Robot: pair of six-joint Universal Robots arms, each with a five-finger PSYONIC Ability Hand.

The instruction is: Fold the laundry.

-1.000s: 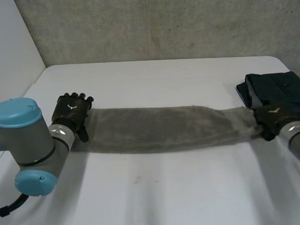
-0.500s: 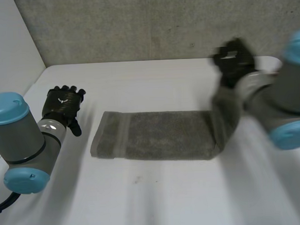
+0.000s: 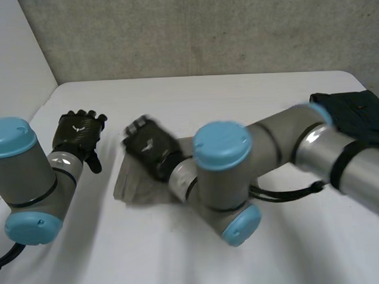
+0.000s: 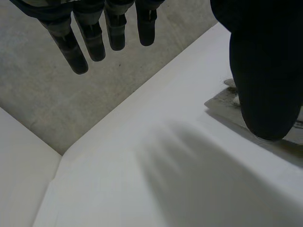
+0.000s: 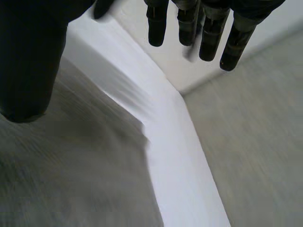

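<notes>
Towel [image 3: 130, 186] grey-brown. Table [image 3: 238, 96] white. Folded garment [image 3: 353, 111] dark navy. Left hand [image 3: 80, 134], right hand [image 3: 149, 149] black. Wall [image 3: 204, 29] mottled grey.

Black hands [image 3: 79, 136], grey arms [image 3: 281, 136], light-blue caps [image 3: 222, 144].

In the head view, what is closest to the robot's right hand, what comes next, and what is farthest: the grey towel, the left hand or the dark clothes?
1. Grey towel: just under the right hand.
2. Left hand: a little way off, on the robot's left.
3. Dark clothes: far away, on the robot's right.
</notes>
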